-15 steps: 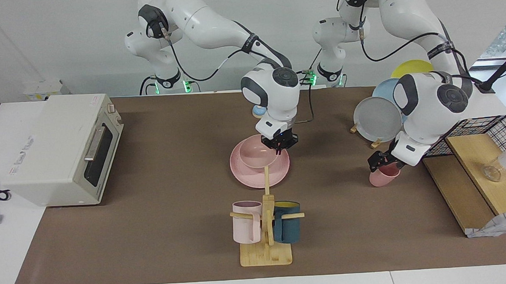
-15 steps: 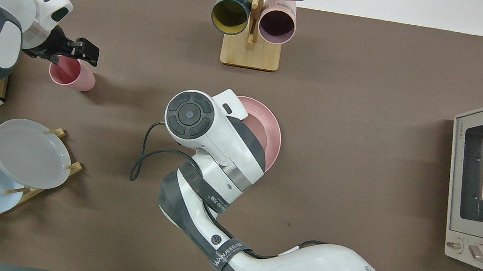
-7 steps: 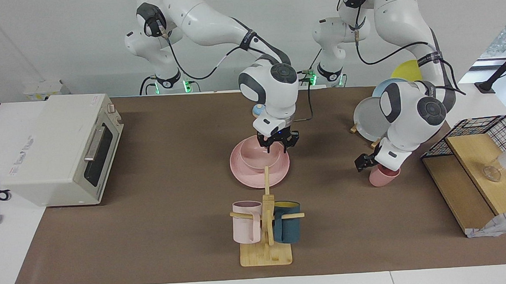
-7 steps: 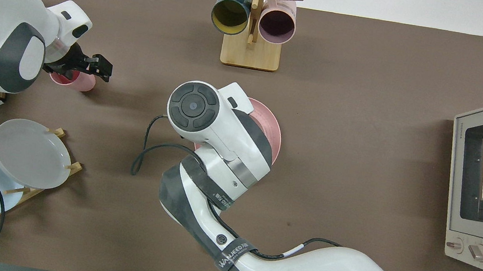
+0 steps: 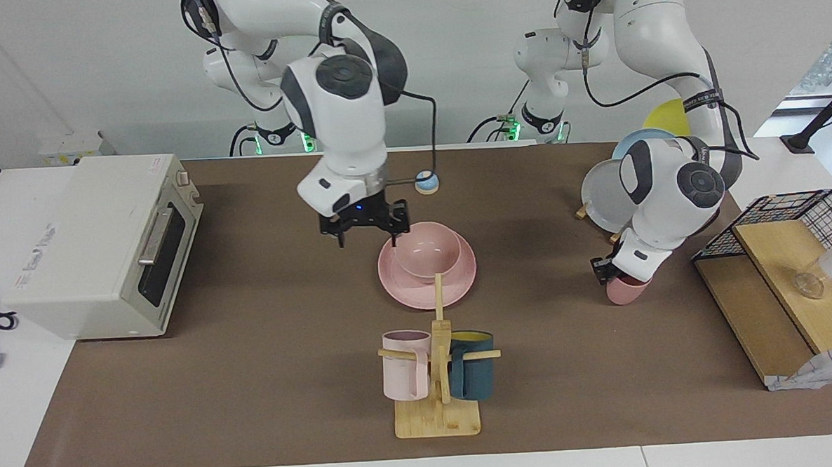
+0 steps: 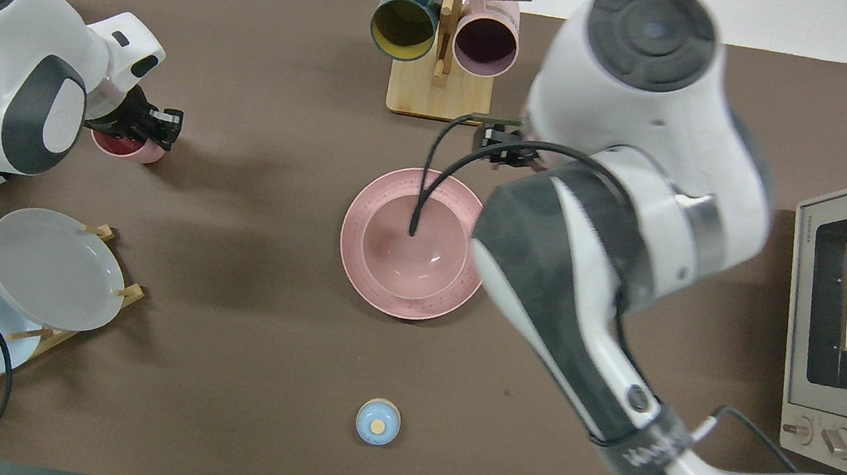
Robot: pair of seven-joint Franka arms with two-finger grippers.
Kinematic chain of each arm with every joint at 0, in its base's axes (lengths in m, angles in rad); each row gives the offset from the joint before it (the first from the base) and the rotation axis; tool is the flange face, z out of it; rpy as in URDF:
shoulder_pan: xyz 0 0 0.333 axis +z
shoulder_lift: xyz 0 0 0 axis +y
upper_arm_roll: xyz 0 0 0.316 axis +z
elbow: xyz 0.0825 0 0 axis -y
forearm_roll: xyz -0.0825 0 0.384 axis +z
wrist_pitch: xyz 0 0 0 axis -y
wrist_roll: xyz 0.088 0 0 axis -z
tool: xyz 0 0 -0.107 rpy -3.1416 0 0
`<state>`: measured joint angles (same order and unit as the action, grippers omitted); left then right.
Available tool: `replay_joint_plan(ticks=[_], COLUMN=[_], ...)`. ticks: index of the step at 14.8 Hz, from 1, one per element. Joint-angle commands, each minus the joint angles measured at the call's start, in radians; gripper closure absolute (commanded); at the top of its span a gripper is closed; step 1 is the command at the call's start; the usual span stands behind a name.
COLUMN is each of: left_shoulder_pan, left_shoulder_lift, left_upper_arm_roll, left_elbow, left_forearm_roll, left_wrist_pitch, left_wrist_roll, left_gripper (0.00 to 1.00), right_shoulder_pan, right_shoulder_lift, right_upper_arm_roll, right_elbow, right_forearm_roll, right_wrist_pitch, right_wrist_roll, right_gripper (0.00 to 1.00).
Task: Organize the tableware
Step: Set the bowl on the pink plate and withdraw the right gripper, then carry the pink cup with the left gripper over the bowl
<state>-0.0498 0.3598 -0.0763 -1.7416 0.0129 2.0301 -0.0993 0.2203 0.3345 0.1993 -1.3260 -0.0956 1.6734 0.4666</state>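
In the facing view, a rounded matte pink bowl (image 5: 427, 251) is seen seated on a wide flat matte pink plate (image 5: 427, 272) at the middle of the brown-covered tabletop (image 5: 268, 380), so that stacking step is judged done. The right tool (image 5: 364, 229) hangs empty with its fingers apart, raised over the tabletop just beside the plate, toward the right arm's end. The left tool (image 5: 618, 272) is set down at the rim of a small tapered matte pink cup (image 5: 626, 291), which stands on the tabletop toward the left arm's end, well apart from the plate; whether its fingers are clamped on the cup cannot be told

In the overhead view, the bowl (image 6: 414, 246) is centred in the plate (image 6: 413, 244), and the left tool (image 6: 143, 125) covers part of the cup (image 6: 125, 146). What is judged left is bringing the cup to the stack, probably into the bowl
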Motion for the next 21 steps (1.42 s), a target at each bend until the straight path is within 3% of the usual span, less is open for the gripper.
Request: replay_joint_plan(ticks=[1, 4, 7, 9, 11, 15, 21], left_shoulder_pan=[-0.007, -0.009, -0.063, -0.135, -0.272, -0.487, -0.607], left_shoulder_lift=[-0.033, -0.021, -0.018, 0.019, 0.068, 0.080, 0.088], left_upper_arm_roll=[0.007, 0.006, 0.000, -0.003, 0.000, 0.000, 0.001], left_elbow=[0.003, 0.140, 0.324, 0.484, 0.592, 0.588, 0.340], left_forearm_roll=[0.045, 0.048, 0.004, -0.021, -0.024, -0.044, -0.025], left_wrist_pitch=[0.001, -0.126, -0.362, -0.491, -0.537, -0.435, -0.170], left_wrist_roll=[0.015, 0.015, -0.023, -0.194, -0.406, -0.724, -0.867], left_gripper=[1.00, 1.00, 1.00, 1.00, 1.00, 1.00, 1.00], right_shoulder_pan=[-0.099, -0.098, -0.107, -0.124, -0.130, -0.136, -0.137], right_shoulder_lift=[-0.106, -0.167, -0.218, -0.268, -0.319, -0.310, -0.339], right_upper_arm_roll=[0.015, -0.081, -0.172, -0.178, -0.190, -0.218, -0.253], right_elbow=[-0.071, -0.094, -0.172, -0.252, -0.330, -0.325, -0.379], right_forearm_roll=[0.030, 0.030, 0.031, 0.031, 0.030, 0.028, 0.062], right_wrist_pitch=[-0.076, -0.142, -0.135, -0.133, -0.120, -0.075, -0.070], right_wrist_roll=[-0.127, -0.247, -0.342, -0.374, -0.405, -0.425, -0.474], right_gripper=[0.00, 0.00, 0.00, 0.00, 0.00, 0.00, 0.00])
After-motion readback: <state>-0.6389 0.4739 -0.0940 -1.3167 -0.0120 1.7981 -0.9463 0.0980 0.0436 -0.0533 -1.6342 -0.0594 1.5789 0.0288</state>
